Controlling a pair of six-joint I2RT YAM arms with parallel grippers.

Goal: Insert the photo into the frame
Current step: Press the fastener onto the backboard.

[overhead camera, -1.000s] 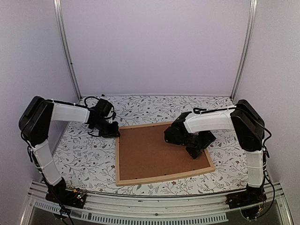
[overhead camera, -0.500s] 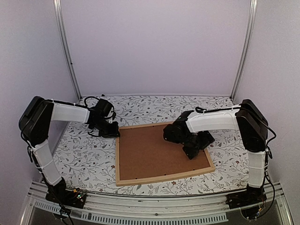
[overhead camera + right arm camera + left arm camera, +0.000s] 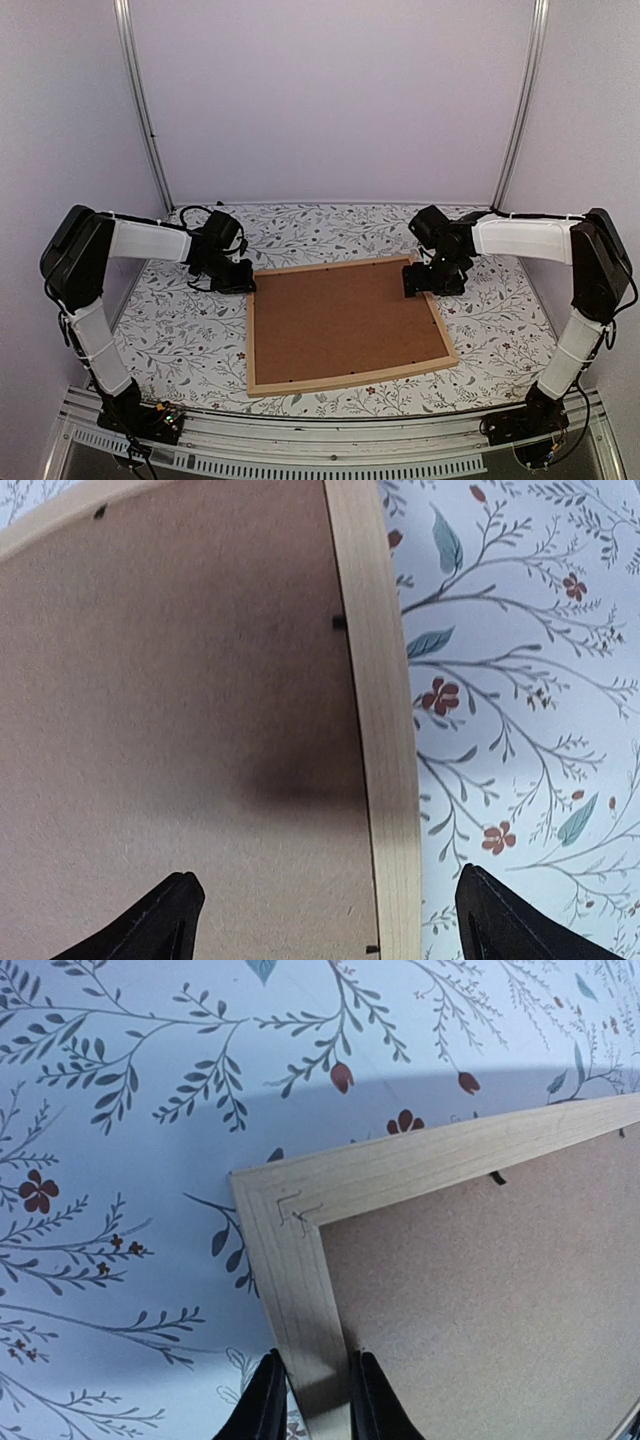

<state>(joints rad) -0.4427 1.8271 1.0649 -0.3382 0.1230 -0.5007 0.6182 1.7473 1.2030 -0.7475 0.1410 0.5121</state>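
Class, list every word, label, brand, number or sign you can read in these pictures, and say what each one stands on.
None: no text can be read in any view. The light wooden frame, its plain brown backing board and the floral-patterned table cover carry no writing.

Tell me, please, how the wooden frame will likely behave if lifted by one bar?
The frame looks stiff: its thin wooden bars run straight. Being wide and pinched near a corner by the left tool, it would probably sag or twist in that grip. The brown backing board might shift or drop out when tilted.
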